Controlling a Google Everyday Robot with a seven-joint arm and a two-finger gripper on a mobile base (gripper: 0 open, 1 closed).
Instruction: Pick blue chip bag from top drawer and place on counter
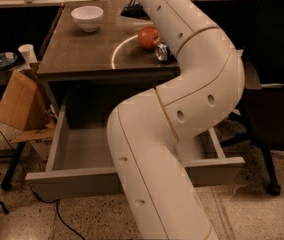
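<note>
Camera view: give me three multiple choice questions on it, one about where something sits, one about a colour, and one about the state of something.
1. Where on the counter is the white bowl?
A. Near right corner
B. Far left part
C. Dead centre

2. What colour is the apple?
A. Green
B. Red
C. Yellow

3. How is the top drawer?
A. Pulled open
B. Pushed shut
C. Taken out altogether

Answers:
1 B, the white bowl stands towards the back left of the counter.
2 B, the apple's skin is red, next to the soda can.
3 A, the top drawer sticks out below the counter's edge and its inside shows.

The gripper is not in view: the arm leaves the picture at the top edge.
</note>
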